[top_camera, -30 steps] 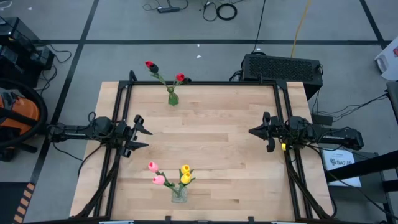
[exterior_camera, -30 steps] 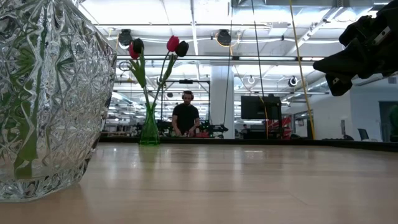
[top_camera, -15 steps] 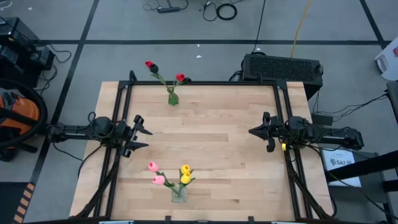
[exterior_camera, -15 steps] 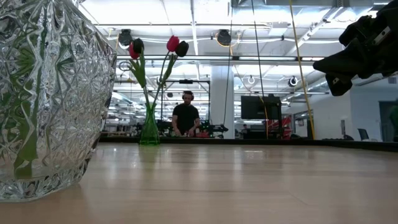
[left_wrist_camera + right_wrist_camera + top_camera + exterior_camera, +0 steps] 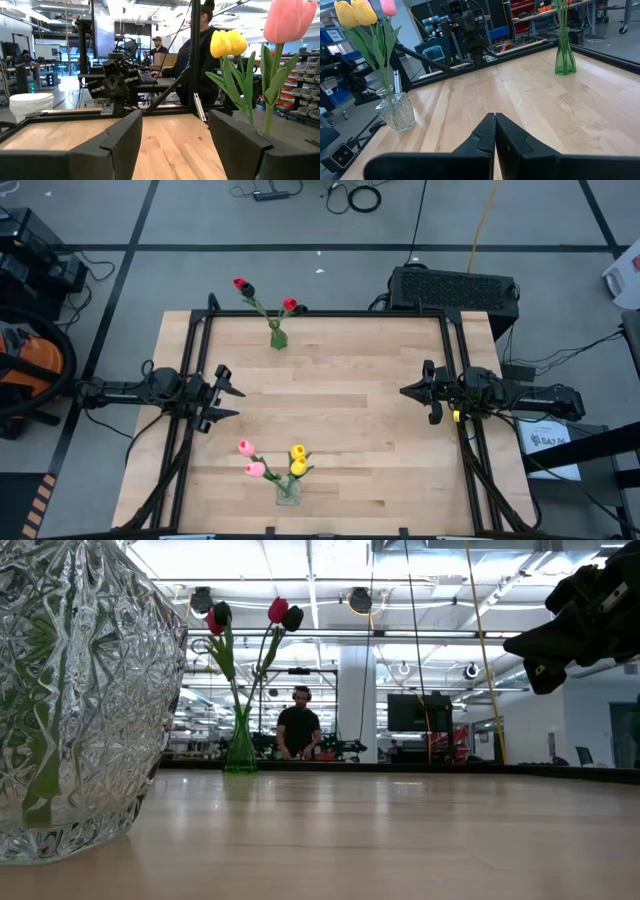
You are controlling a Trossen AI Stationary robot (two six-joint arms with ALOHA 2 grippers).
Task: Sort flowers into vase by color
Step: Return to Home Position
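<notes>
While flowers stand in vases well away, left claw gapes, right claw seems clenched.

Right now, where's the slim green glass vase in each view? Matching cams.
High view: slim green glass vase at the wooden table's top edge, left of centre.
Low view: far across the table, left of centre.
Left wrist view: not in it.
Right wrist view: on the table, well apart from the clear cut-glass vase.
Landmark: the clear cut-glass vase shows in the high, low and right wrist views.
</notes>
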